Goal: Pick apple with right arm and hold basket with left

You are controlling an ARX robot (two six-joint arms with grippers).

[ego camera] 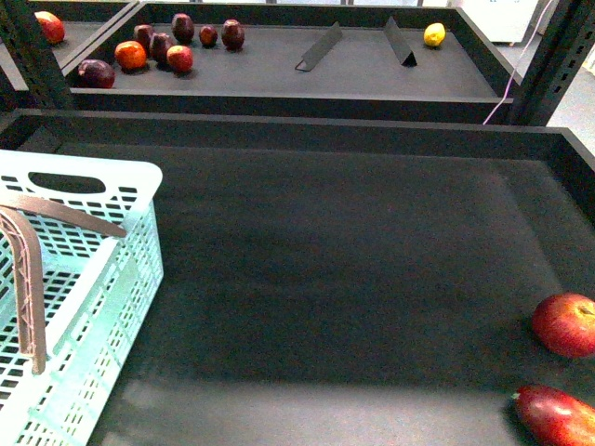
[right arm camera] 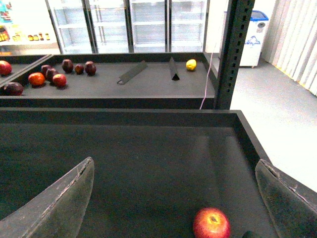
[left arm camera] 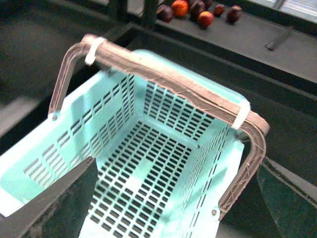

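Judging by how things lie, neither half of the task is done yet. The apple sits on the dark desk at the right edge of the front view, low in the frame. A longer, darker red fruit lies just below it in the bottom right corner, close to it but apart. Nothing touches the apple.

In the right wrist view, the right claw is spread wide and empty. The apple shows beyond it on the desk, and no finger is near it.

The pale green basket stands in the lower left of the front view with its brown handle raised. Its floor is bare; no fruit is inside.

In the left wrist view, the left claw is also spread and pinches nothing. It hangs over the open basket, and the handle arches ahead of the fingers, not between them.

Neither arm shows in the front view. A cluster of other fruit and one yellow fruit lie on the far shelf along the top of that frame, away from the work.

What is left, then, is nearly everything. The right claw has to come down around the apple and close on it. The left claw has to close on the basket's handle or rim and steady it.
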